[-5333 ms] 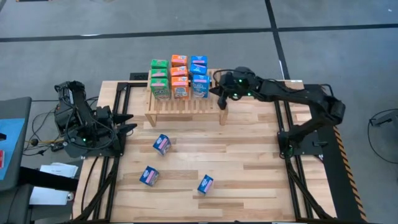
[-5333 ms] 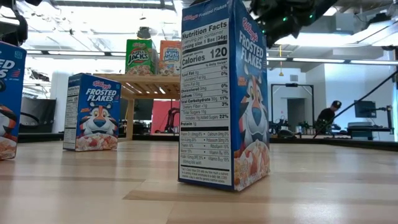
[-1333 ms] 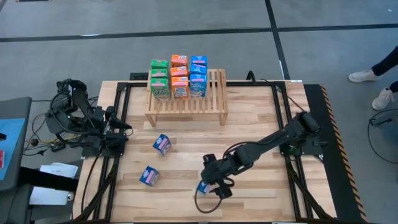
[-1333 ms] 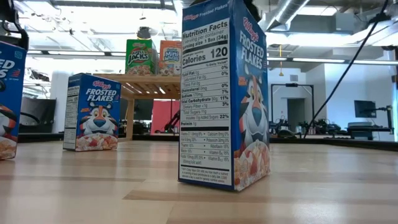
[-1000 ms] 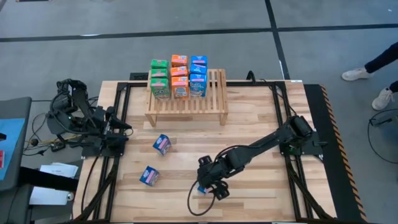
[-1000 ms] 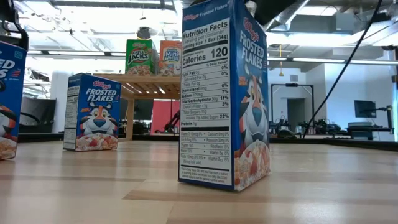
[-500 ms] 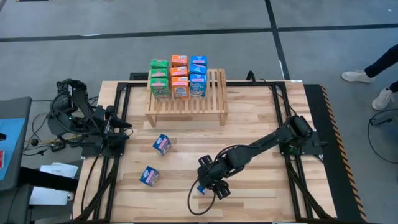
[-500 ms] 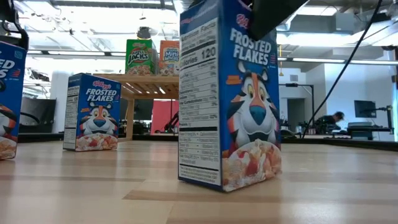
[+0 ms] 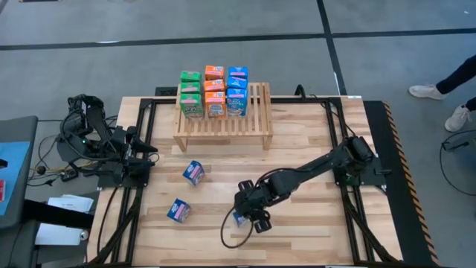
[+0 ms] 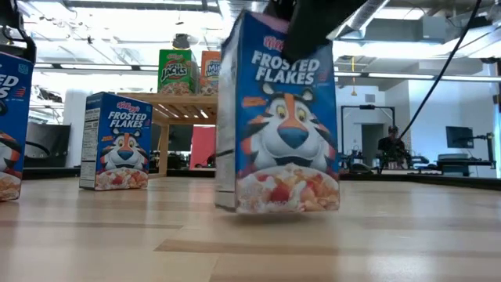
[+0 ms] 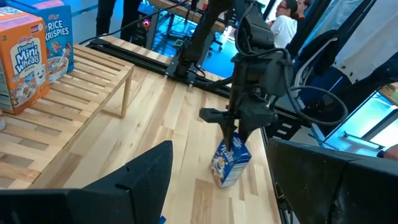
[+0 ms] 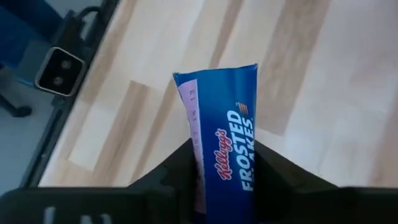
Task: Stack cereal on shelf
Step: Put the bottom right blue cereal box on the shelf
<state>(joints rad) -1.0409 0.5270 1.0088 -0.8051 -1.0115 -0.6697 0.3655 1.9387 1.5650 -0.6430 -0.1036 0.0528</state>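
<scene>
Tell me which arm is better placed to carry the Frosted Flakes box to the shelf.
The right arm. Its gripper is already shut on the Frosted Flakes box, which looks just clear of the table. The left gripper waits at the table's left edge, holding nothing.

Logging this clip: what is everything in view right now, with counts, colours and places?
Shelved cereal boxes: about nine, in green, orange and blue columns, on the shelf's left part.
Loose cereal boxes: two, blue, on the table in front of the shelf.
Held cereal box: one, blue, front middle of the table.
Shelf: one, light wood, back of the table.
Table: one, light wood.
People: several, one with legs at the room's right edge, others in the background.
Left gripper: open, parked at the table's left edge.
Right gripper: shut on the held cereal box.
</scene>
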